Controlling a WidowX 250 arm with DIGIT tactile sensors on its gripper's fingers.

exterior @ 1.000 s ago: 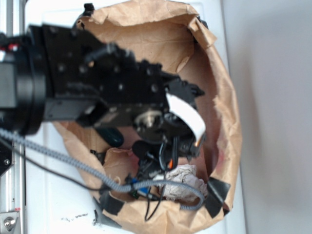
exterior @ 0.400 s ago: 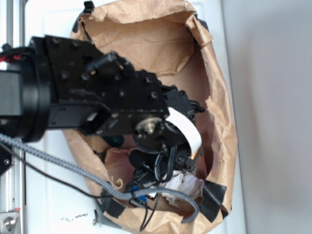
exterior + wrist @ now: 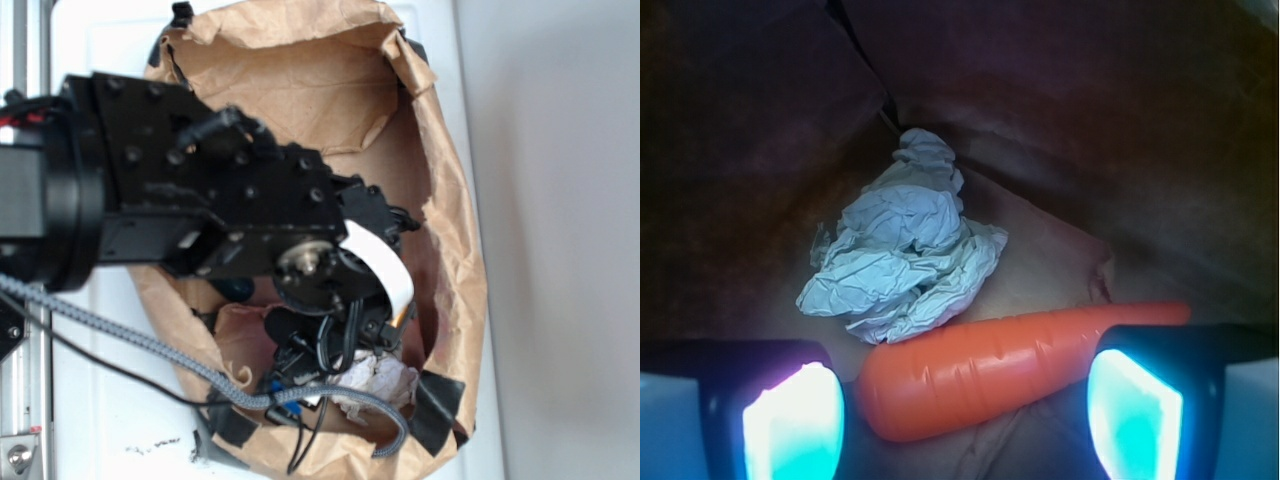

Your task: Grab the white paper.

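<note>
The white paper (image 3: 902, 252) is a crumpled greyish wad lying on the floor of the brown paper bag (image 3: 330, 90). In the exterior view part of the white paper (image 3: 378, 378) shows below the arm, near the bag's lower rim. An orange toy carrot (image 3: 1010, 366) lies just in front of the wad, touching its near edge. My gripper (image 3: 962, 418) is open above the carrot, one glowing pad (image 3: 792, 420) on each side, with nothing held. The wad sits beyond the fingertips, up and to the left.
The bag's dark walls close in on all sides in the wrist view. Black tape patches (image 3: 436, 408) hold the bag's lower rim. A grey braided cable (image 3: 150, 345) and black wires hang across the bag's mouth. A glossy white strip (image 3: 378, 262) curves off the arm.
Since a second ago the arm has gone lower into the bag and the bag has shifted slightly. Nothing has moved over the last half second.
</note>
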